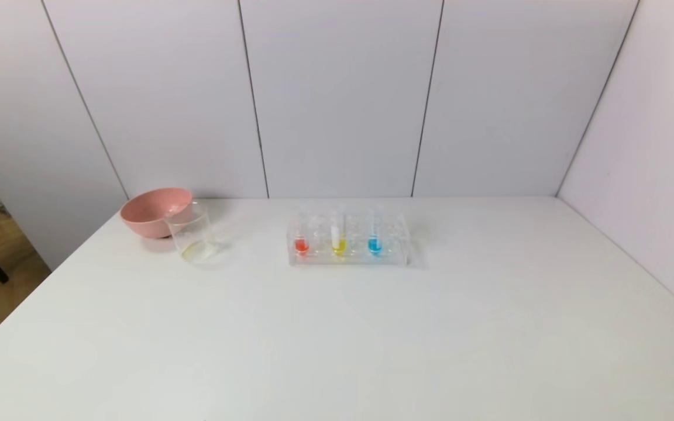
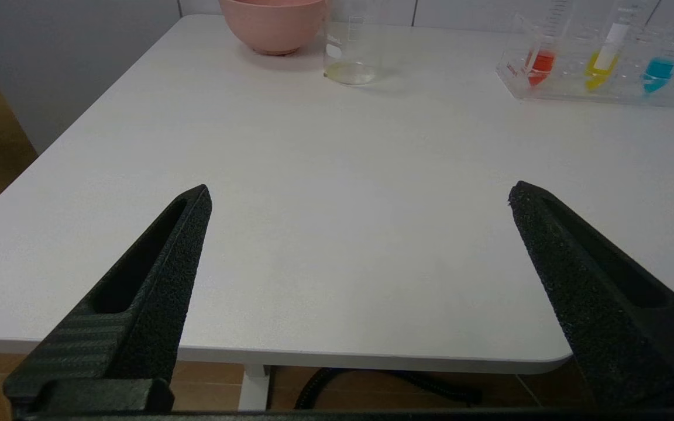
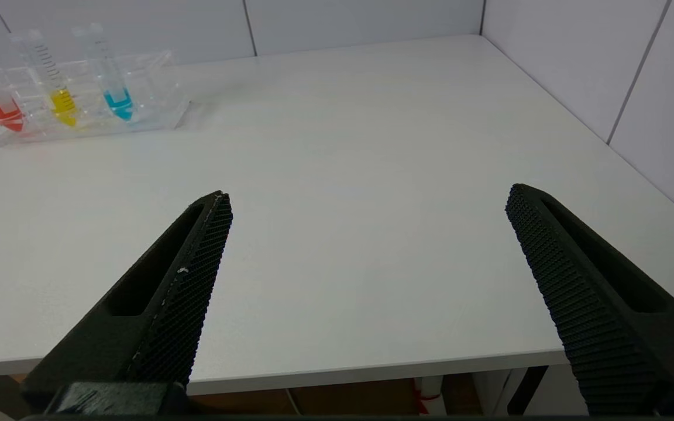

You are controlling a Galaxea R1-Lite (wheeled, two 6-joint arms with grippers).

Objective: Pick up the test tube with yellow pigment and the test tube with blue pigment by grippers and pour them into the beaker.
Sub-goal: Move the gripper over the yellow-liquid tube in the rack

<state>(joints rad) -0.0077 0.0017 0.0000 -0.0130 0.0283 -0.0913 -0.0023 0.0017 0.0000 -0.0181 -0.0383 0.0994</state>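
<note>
The test tube with yellow pigment (image 1: 339,237) stands upright in the middle of a clear rack (image 1: 348,258) at the table's centre back. The test tube with blue pigment (image 1: 374,237) stands just right of it. Both also show in the left wrist view (image 2: 603,61) (image 2: 659,67) and the right wrist view (image 3: 62,102) (image 3: 117,99). The clear beaker (image 1: 192,234) (image 2: 351,49) stands to the left, in front of the pink bowl. My left gripper (image 2: 360,196) and right gripper (image 3: 369,199) are open and empty above the table's near edge, out of the head view.
A red-liquid tube (image 1: 301,240) stands in the rack, left of the yellow one. A pink bowl (image 1: 155,211) sits behind the beaker at the back left. White wall panels close the back and right. The white table (image 1: 337,339) drops off at the left edge.
</note>
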